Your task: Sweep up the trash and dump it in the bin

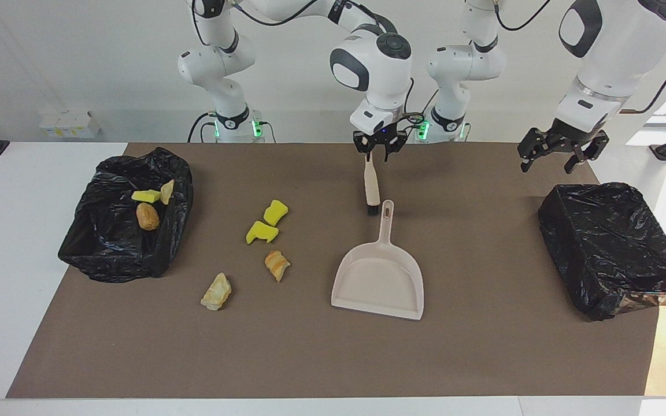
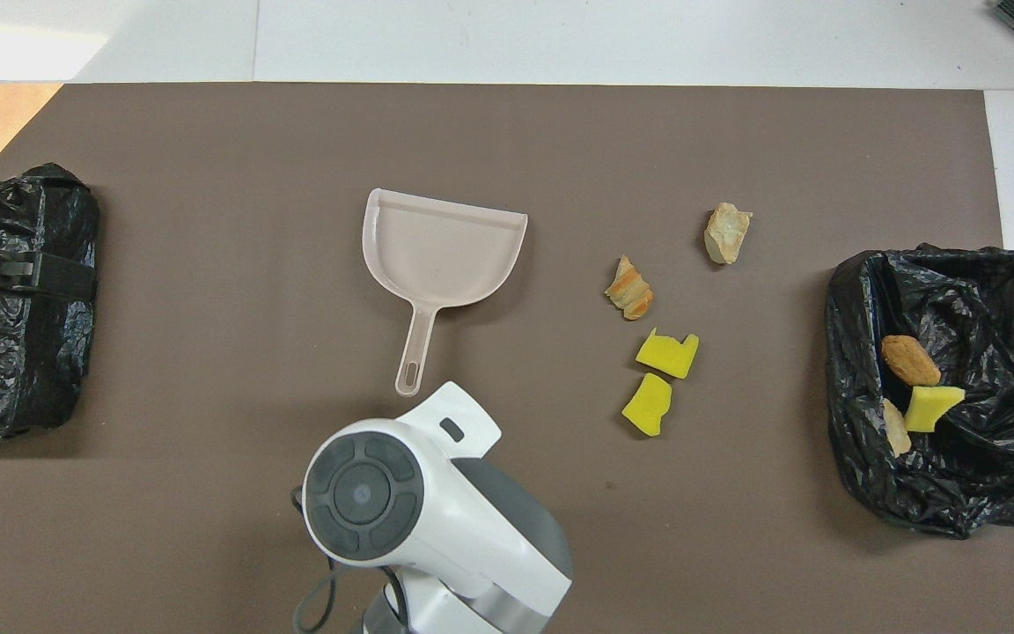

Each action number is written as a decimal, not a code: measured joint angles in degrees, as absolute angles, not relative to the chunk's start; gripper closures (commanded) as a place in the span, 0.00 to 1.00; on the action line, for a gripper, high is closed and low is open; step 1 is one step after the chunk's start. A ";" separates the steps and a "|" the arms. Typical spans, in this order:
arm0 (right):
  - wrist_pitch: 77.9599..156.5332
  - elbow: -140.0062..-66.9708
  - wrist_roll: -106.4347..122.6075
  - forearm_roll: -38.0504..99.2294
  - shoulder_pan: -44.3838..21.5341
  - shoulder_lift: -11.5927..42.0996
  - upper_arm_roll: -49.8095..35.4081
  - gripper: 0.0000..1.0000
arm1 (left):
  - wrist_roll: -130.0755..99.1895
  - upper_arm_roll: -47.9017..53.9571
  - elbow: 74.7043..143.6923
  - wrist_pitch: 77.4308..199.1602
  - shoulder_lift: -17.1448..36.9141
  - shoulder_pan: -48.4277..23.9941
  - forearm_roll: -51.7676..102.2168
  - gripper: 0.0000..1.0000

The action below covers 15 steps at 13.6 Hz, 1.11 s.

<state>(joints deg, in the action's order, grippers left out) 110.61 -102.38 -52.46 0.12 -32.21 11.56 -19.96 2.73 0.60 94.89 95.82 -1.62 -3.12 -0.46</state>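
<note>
dustpan down, trash split between mat and bin

the pale dustpan (image 1: pixel 379 283) lies flat on the brown mat (image 1: pixel 483 358) mid-table, handle toward the robots. the right gripper (image 1: pixel 379 151) hangs raised over the top of a small brush (image 1: pixel 372 188), just nearer the robots than the dustpan handle; whether its fingers grip the brush i cannot tell. four trash lumps (image 1: pixel 267 231) lie on the mat beside the dustpan, toward the right arm's end. three more sit in the black-lined bin (image 1: pixel 125 231) there. the left gripper (image 1: pixel 558 151) waits, jaws spread and empty, near the second black bin (image 1: pixel 610 248)
</note>
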 measured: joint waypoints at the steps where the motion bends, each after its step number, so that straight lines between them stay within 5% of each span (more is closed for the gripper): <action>1: 112.76 -106.45 -52.39 1.42 -32.70 9.69 -20.12 0.50 | 2.10 0.74 94.89 96.50 -1.62 -3.14 -0.46 0.00; 6: 126.87 -121.21 -53.38 3.28 -38.35 7.81 -20.25 0.49 | 1.98 2.06 94.91 101.01 0.09 -4.37 -0.46 0.00; 13: 127.30 -122.54 -53.38 4.82 -38.79 7.71 -20.20 0.50 | 1.30 2.77 96.19 110.90 10.18 -16.27 -0.41 0.00; 15: 127.56 -122.59 -53.38 5.75 -38.76 7.71 -20.17 0.57 | 0.87 2.86 96.87 113.60 14.65 -20.00 -0.41 0.00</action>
